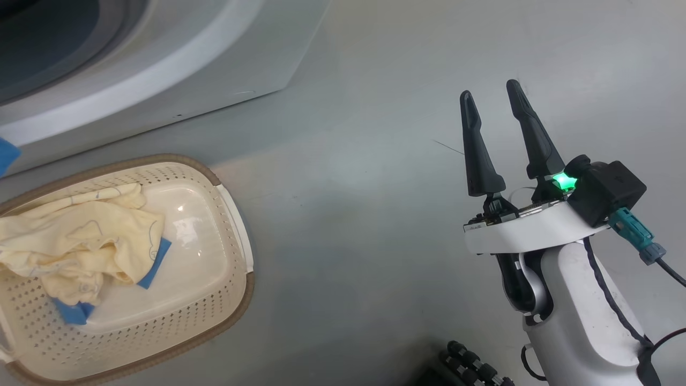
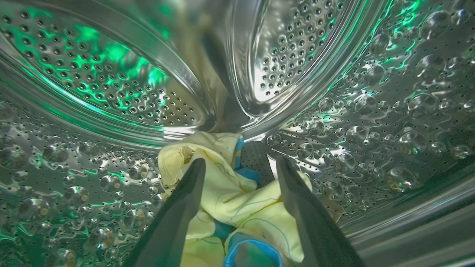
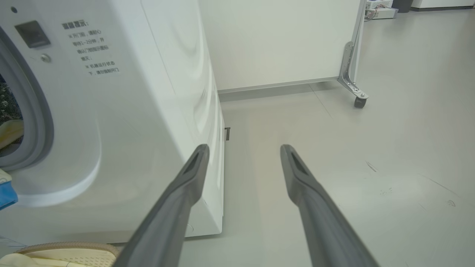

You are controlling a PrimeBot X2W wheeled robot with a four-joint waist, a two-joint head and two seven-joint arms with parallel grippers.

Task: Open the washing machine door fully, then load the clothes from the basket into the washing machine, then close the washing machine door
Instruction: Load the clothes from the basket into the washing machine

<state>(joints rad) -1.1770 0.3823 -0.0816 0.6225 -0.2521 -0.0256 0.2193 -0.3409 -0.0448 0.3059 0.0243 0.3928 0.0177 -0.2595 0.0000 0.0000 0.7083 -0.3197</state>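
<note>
We see clothes (image 2: 237, 200) in drum (image 2: 371, 111), under spread left gripper (image 2: 240, 160). More in basket (image 1: 220, 313) on grey floor (image 1: 348, 214) by washer (image 3: 130, 148). Right gripper (image 1: 489, 88) spread over floor; wheeled white panel (image 3: 278, 40) behind.

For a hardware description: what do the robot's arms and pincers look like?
The right pincer has two long, tapering matte black fingers on a curved white wrist plate, with a green light at their base. A black box-shaped camera carries a teal plug and black cable. The forearm is glossy white. The left pincer has the same dark fingers.
</note>
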